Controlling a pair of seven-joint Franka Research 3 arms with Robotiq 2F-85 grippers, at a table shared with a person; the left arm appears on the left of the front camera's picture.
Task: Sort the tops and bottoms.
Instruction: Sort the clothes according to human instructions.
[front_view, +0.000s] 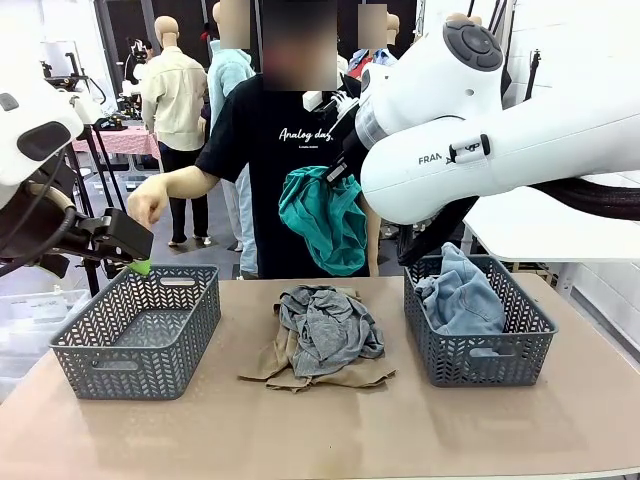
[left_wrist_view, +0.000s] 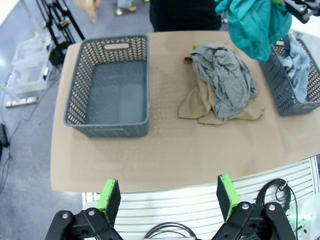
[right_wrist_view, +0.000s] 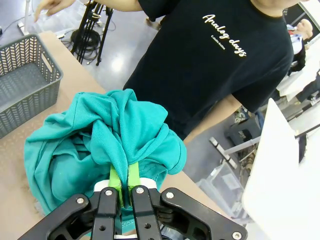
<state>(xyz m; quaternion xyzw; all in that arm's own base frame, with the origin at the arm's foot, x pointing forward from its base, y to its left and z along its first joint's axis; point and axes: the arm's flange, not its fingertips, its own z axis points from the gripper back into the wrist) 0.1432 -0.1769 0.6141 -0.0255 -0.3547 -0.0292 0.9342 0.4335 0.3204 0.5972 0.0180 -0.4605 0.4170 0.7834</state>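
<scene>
Your right gripper (right_wrist_view: 124, 186) pinched the teal top (front_view: 322, 218), which draped downward at upper centre of the frame. The empty basket (front_view: 120, 340) lay lower left of it, apparently its destination. Your left gripper (left_wrist_view: 169, 196), spread and empty, was nearer that basket.

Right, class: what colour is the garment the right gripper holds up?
The garment is teal green, clearest in the right wrist view, pinched in the right gripper.

The teal top (right_wrist_view: 100, 145) is soft cloth; left basket (front_view: 100, 345), matt plastic.
</scene>
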